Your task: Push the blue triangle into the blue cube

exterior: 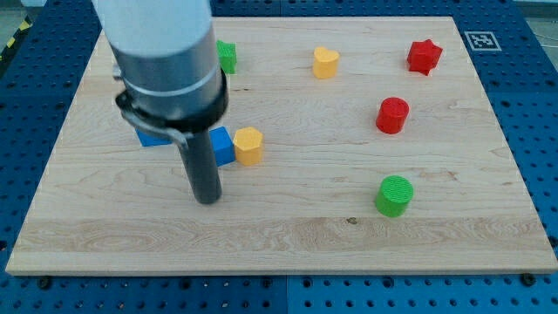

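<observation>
Blue triangle (153, 137) half-hidden behind arm — blue cube (222, 145) beside it, my tip (207, 200) just below.

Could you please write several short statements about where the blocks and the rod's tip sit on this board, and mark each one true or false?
1. The yellow hexagonal block sits right beside the blue cube, on the cube's right in the view. True.
2. My tip rests against the green cylinder. False: my tip is far to the view's left of it, just below the blue cube.
3. The red star lies near the view's top right corner. True.
4. The red cylinder lies below the green cylinder in the view. False: it lies above it.
5. The blue triangle is in full view. False: the arm hides most of it.
</observation>
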`<state>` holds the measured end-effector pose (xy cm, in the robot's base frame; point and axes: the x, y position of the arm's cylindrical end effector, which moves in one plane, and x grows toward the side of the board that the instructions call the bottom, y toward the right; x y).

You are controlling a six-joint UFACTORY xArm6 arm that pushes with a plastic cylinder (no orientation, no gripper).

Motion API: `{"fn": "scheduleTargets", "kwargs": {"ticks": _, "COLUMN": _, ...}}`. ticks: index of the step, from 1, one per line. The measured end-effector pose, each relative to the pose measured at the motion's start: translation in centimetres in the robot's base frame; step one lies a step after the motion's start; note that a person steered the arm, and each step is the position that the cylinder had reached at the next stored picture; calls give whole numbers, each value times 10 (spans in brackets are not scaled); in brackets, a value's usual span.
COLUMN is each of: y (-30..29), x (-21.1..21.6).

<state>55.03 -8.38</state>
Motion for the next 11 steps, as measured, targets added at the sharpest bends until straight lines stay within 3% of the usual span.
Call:
{"fn": "scheduleTargets", "kwargs": {"ticks": 1, "y": 16, "x": 36}}
{"fn": "scheduleTargets", "kwargs": {"ticks": 4, "y": -111, "x": 49}}
{"fn": "scheduleTargets", "kwargs": {"ticks": 7, "y": -118, "x": -58}}
{"fn": "scheduleTargets", "kwargs": {"ticks": 8, "y": -150, "x": -92}}
{"fn": "scheduleTargets", "kwargs": {"ticks": 9, "y": -156, "x": -115}}
{"fn": "scheduleTargets", "kwargs": {"ticks": 11, "y": -135, "x": -120}}
